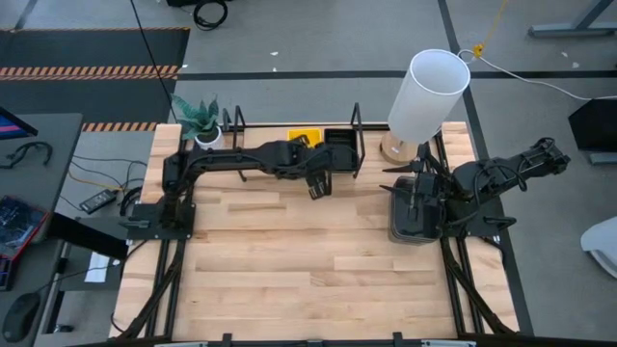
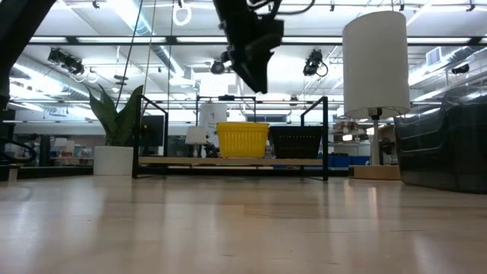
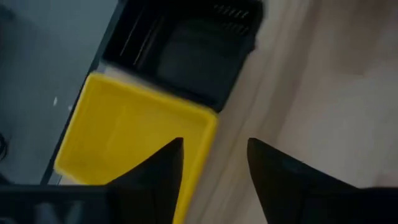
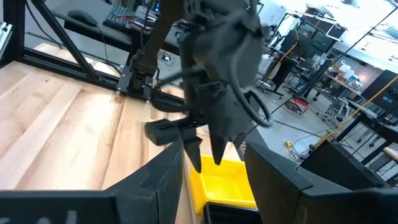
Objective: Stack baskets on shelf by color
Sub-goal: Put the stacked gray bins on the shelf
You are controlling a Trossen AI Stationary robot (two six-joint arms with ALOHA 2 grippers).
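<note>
The shelf [image 1: 289,145] stands along the table's far edge. On its board sit a yellow basket [image 1: 304,138] and, to its right, a black perforated basket [image 1: 339,145]; both also show in the low view as yellow basket [image 2: 242,141] and black basket [image 2: 297,142]. My left gripper [image 1: 318,185] hovers open and empty above the table just in front of them, with the yellow basket [image 3: 137,137] and black basket [image 3: 193,50] ahead of its fingers. Dark grey baskets [image 1: 413,222] rest on the table's right side. My right gripper [image 4: 214,180] is open above them.
A lamp with a tall white shade [image 1: 429,92] stands at the far right corner beside the shelf, and a potted plant [image 1: 198,120] at the shelf's left end. The shelf's black wire uprights [image 1: 357,125] rise beside the baskets. Bare wood [image 1: 308,260] spans the middle and near table.
</note>
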